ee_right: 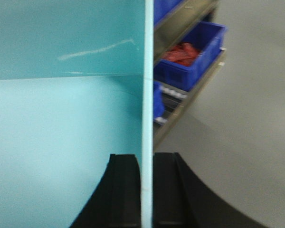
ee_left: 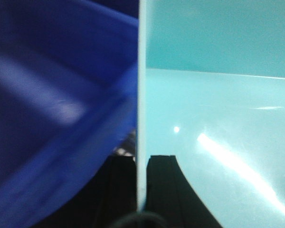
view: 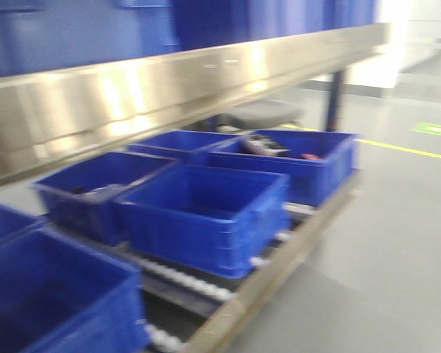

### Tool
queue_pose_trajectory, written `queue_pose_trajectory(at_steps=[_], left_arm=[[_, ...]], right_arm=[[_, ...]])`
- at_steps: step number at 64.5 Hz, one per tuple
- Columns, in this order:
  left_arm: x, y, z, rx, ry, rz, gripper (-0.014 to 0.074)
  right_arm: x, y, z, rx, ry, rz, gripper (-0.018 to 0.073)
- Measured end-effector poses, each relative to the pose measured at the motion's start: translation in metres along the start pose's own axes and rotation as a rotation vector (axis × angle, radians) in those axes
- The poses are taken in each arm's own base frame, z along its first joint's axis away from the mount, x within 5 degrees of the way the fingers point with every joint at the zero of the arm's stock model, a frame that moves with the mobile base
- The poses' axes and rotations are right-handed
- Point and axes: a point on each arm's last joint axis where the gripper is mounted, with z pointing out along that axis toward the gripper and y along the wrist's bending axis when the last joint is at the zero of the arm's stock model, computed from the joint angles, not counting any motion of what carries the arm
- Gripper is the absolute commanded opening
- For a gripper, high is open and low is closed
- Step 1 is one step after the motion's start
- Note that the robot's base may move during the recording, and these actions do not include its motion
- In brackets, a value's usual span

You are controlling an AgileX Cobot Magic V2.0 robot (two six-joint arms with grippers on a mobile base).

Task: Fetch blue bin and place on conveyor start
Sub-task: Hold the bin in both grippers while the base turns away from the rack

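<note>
Left claw [ee_left: 141,190]: grips thin wall of blue bin [ee_left: 218,118] tight, dark blue crate [ee_left: 52,118] just beside it. Right claw [ee_right: 147,190]: grips a bin wall too, grey floor [ee_right: 247,118] beyond it.

rack: shiny stainless-steel shelf rack [view: 169,81], two tiers visible
lower tier: white rollers [view: 195,283], dark blue rectangular plastic crates [view: 206,213] sitting side by side
floor [view: 382,250]: smooth grey, rack stands on it

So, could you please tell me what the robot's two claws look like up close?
Both the left claw and right claw have two flat matte-black fingers with squared tips and outer edges curving outward toward the base. No cables or markings show.
</note>
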Motion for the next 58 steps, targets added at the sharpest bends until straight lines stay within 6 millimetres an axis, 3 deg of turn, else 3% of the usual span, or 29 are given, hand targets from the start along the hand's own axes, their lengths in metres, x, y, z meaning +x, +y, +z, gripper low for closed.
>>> queue_pose_trajectory(at_steps=[58], left_arm=[[0.0000,0.0000,0.0000,0.000,0.000,0.000,-0.0111]], right_arm=[[0.0000,0.0000,0.0000,0.000,0.000,0.000,-0.0163]])
